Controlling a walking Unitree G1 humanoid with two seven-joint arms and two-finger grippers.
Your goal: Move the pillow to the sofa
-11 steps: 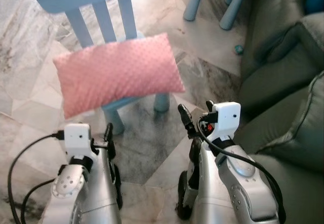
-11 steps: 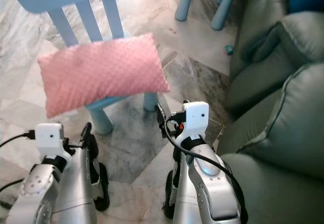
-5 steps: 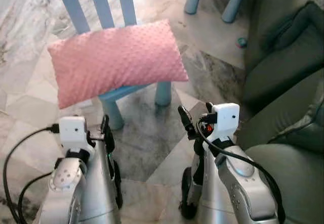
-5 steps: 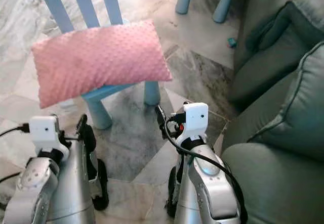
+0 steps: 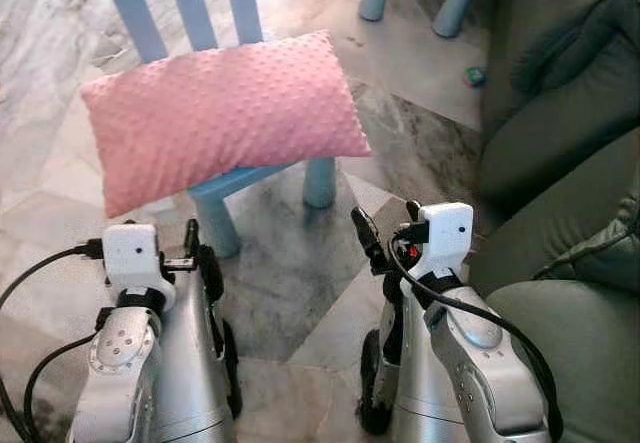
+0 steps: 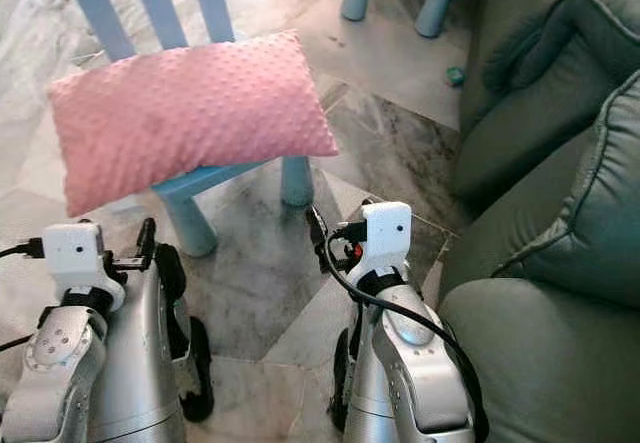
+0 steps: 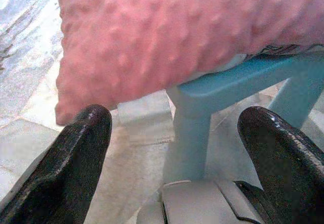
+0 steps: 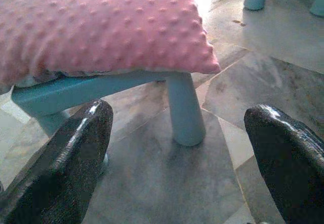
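pink pillow [image 5: 220, 113] overhangs the blue chair [image 5: 260, 175]; both grippers, left [image 7: 177, 133] and right [image 8: 177, 133], fingers spread and empty, could shove it onto the floor [image 5: 290, 283].

The pillow [image 5: 220, 113] hides most of the chair [image 5: 265, 175] seat; the sofa [image 5: 560, 163] runs off frame

No readable text, labels, brands, numbers or signs — nothing legible in either the head or the wrist views.
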